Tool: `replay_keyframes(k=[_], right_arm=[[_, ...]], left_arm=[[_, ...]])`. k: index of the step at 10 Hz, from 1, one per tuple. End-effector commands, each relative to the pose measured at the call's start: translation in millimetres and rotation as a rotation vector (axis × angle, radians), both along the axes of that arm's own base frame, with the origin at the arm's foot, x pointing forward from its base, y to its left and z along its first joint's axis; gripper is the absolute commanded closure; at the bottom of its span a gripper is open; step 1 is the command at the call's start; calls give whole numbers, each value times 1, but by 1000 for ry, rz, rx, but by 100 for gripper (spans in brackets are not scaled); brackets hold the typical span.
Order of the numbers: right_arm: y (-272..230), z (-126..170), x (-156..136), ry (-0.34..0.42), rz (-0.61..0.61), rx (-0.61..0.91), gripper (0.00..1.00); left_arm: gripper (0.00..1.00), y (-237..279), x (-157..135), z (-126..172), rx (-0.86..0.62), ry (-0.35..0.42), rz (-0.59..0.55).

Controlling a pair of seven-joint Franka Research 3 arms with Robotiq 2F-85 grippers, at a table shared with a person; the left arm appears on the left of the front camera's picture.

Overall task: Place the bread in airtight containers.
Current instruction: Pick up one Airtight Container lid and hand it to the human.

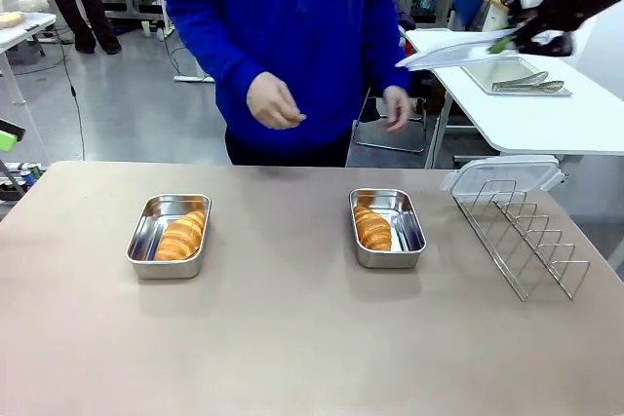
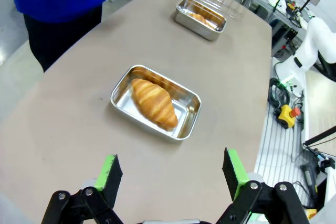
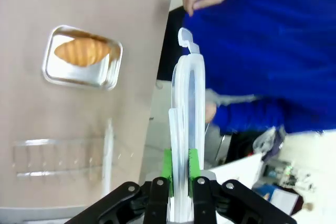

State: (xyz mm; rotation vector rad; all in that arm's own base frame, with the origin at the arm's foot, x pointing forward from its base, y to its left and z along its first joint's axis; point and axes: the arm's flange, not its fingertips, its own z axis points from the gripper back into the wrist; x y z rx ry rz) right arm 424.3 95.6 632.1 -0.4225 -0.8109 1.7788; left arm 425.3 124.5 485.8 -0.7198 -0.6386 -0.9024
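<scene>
Nearest me, the left claw [image 2: 170, 174] hangs over the table [image 1: 292, 358] with its jaws spread wide and nothing between them. It looks down on the left tin [image 1: 148, 229], which sits left of centre in the frame with a roll [image 1: 182, 236] lying slantwise inside. Right of centre sits the right tin [image 1: 406, 226], the other roll [image 1: 372, 229] lying along its left wall. Neither tin is covered. Further on, at the right edge, a wire rack [image 1: 526, 241] stands on the table with a spare lid [image 1: 502, 174] standing upright in it. High in the upper right, the right claw [image 3: 179, 165] is pinched tight on the edge of a clear lid [image 3: 187, 93], well above the table. At the far side a person in blue stands with one hand [image 1: 276, 104] at the waist, empty. The bread looks settled, so I'd say the covering is the step in hand. Next, that lid wants bringing down flat over a tin, corners matched to the rim, then pressing until it seats.
</scene>
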Motion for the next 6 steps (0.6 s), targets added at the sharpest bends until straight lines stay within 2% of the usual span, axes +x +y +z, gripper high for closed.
replay_keyframes(k=[1, 4, 5, 6], right_arm=[[14, -18, 34, -41, 109, 6, 88], [36, -37, 58, -56, 153, -22, 88], [36, -39, 59, -57, 157, -58, 88], [46, -43, 46, -11, 116, -39, 88]], left_arm=[[0, 0, -2, 2, -2, -9, -17], [0, 0, -2, 2, -2, -9, -17], [0, 0, -2, 2, -2, -9, -17], [0, 0, -2, 2, -2, -9, -17]])
